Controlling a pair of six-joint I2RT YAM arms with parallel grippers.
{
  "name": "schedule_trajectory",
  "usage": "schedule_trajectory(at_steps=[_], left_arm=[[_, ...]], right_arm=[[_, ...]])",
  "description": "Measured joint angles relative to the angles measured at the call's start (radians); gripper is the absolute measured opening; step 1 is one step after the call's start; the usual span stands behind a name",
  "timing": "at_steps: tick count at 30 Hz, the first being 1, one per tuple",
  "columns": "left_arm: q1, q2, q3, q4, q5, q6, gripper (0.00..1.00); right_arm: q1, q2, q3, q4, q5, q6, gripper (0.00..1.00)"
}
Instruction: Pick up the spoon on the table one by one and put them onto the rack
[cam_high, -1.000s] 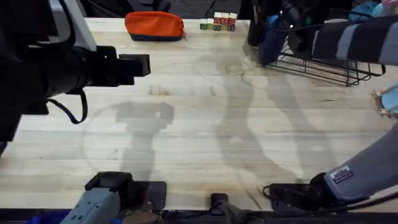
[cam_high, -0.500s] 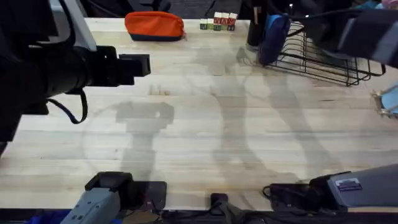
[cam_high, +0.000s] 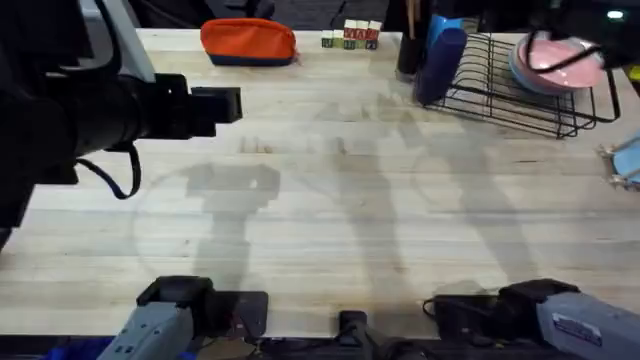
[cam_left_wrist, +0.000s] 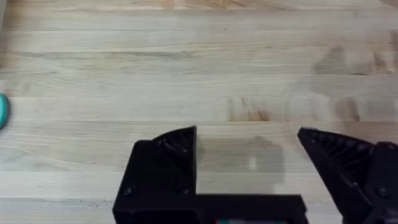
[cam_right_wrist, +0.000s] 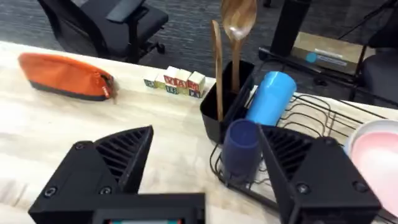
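Spoon (cam_right_wrist: 238, 25) handles are standing upright in the black holder (cam_right_wrist: 219, 115) at the rack's end, bowls up, which is where the task wants them, so that part is looking finished. Going to the overhead view first: the table (cam_high: 330, 220) is lying bare across its middle, with no spoon showing on the visible planks; the rack (cam_high: 510, 90) is sitting at the far right corner, carrying a pink bowl (cam_high: 560, 62) and a blue cup (cam_high: 440, 60), while an orange pouch (cam_high: 248, 42) and a row of small blocks (cam_high: 350, 38) are resting along the far edge, out of the working area. The left arm is hanging high and dark over the left side, seemingly parked clear of the work. In the left wrist view, the left gripper (cam_left_wrist: 249, 162) is hovering over bare wood with its jaws spread wide and nothing between them; a sliver of something teal (cam_left_wrist: 2, 112) is peeking in at the edge, too little to identify. In the right wrist view, the right gripper (cam_right_wrist: 205, 168) is facing the rack, jaws likewise spread wide and empty, touching nothing; this is reading as a release just completed, though that is a judgement.
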Motion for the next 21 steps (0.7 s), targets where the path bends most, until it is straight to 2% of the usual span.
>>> schedule_trajectory(at_steps=[11,21], left_arm=[[0.000,0.000,0.000,0.000,0.000,0.000,0.993],[0.000,0.000,0.000,0.000,0.000,0.000,0.993]], right_arm=[[0.000,-0.285,0.002,-0.253,0.000,-0.010,0.994],[0.000,-0.328,0.002,-0.433,0.000,-0.011,0.994]])
